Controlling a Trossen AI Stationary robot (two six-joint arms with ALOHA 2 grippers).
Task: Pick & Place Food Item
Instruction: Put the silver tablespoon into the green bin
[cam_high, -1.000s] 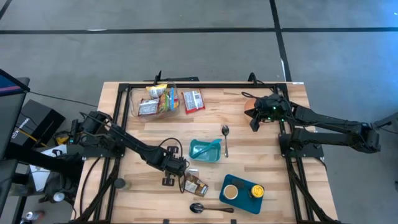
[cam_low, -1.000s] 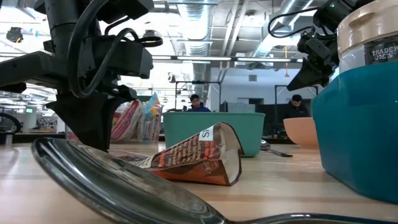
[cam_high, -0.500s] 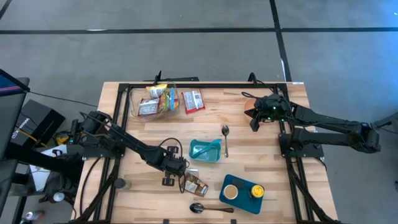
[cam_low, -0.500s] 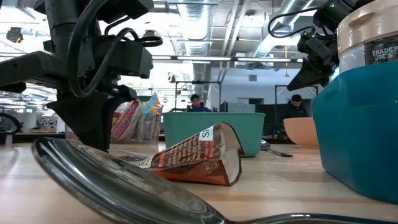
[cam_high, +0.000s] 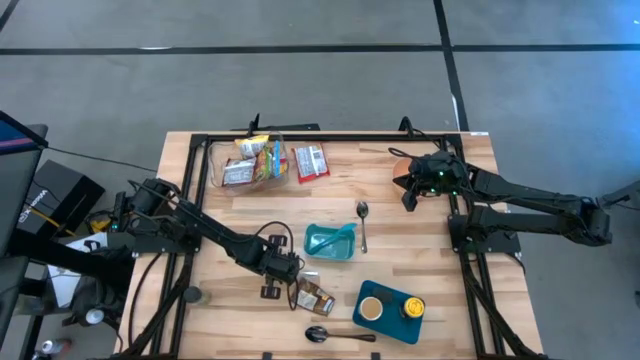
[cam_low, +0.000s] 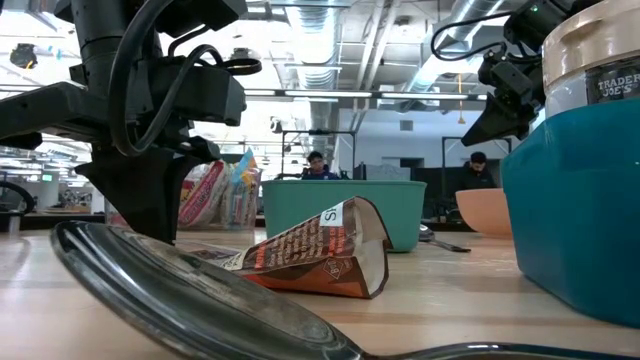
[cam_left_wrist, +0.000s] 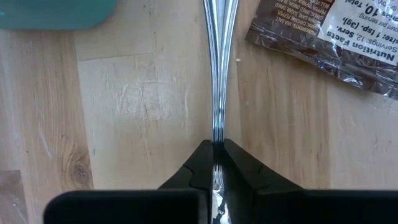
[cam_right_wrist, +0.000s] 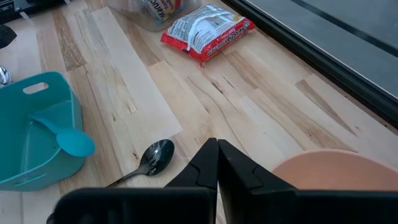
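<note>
Left pincer (cam_left_wrist: 214, 144): low over the wooden table (cam_left_wrist: 130, 112), fingers pressed together on a thin glossy strip (cam_left_wrist: 217, 68) that runs straight ahead of the tips, seen edge-on. I cannot tell what this strip belongs to.

Food item: the brown snack packet (cam_left_wrist: 336, 43) lies flat on the boards, ahead of the pincer and off to one side, apart from the fingers. In the high view it lies (cam_high: 315, 297) just beside the left pincer (cam_high: 285, 268), on the side nearer the table's front edge.

Teal bin (cam_high: 330, 242): ahead of the pincer on the other side, near it.

Right pincer (cam_right_wrist: 217, 144): well apart from the left one, shut and empty, waiting above a peach bowl (cam_right_wrist: 336, 180) with a dark spoon (cam_right_wrist: 152, 158) ahead of it.

Hazards, as I judge them:
1. The grip appears to sit on the strip rather than on the packet's body; if I lift now, I may raise the wrong thing or nothing at all.
2. A pinch this narrow on slick film could slip once any weight comes on.
3. If the strip is joined to the packet, a thin edge hold would let it swing and catch the teal bin's wall on the way across.
4. Dragging sideways could push the packet toward the blue container (cam_high: 390, 310) near it.
</note>
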